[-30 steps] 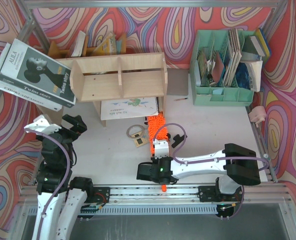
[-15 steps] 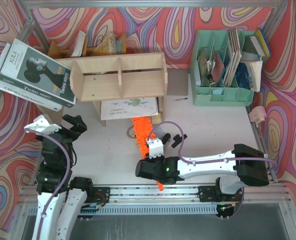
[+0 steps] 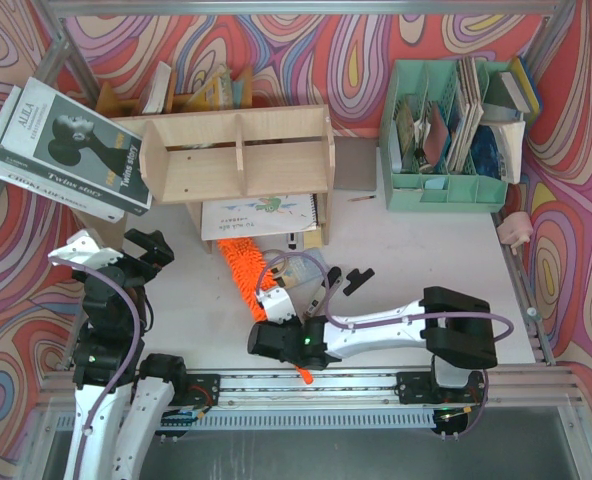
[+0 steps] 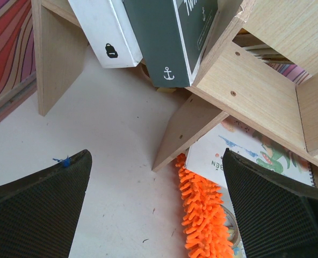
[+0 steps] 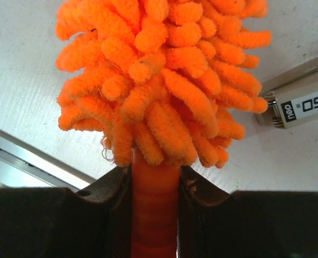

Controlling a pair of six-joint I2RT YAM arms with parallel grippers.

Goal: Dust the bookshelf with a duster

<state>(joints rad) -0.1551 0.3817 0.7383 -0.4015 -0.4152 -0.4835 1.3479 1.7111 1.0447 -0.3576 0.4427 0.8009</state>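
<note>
The plywood bookshelf (image 3: 238, 155) stands at the back left on side legs; the left wrist view shows its leg and underside (image 4: 255, 86). The orange duster (image 3: 242, 272) lies tilted on the table. Its fluffy head reaches up-left toward the shelf's underside, and its handle tip sticks out near the front rail. My right gripper (image 3: 269, 318) is shut on the handle just below the fluff (image 5: 153, 209). The fluffy head fills the right wrist view (image 5: 159, 80). My left gripper (image 3: 146, 247) is open and empty (image 4: 156, 215), left of the duster head (image 4: 202, 215).
A mint-green organiser (image 3: 446, 130) full of books stands at the back right. Large books (image 3: 66, 150) lean against the shelf's left end. A spiral notebook (image 3: 256, 215) lies under the shelf. A small pink object (image 3: 516, 228) sits at the right edge, and a small white labelled item (image 5: 301, 105) lies beside the duster.
My right gripper has moved left and swung the duster, so its head now points up-left toward the shelf's left half. The left arm has not moved.
</note>
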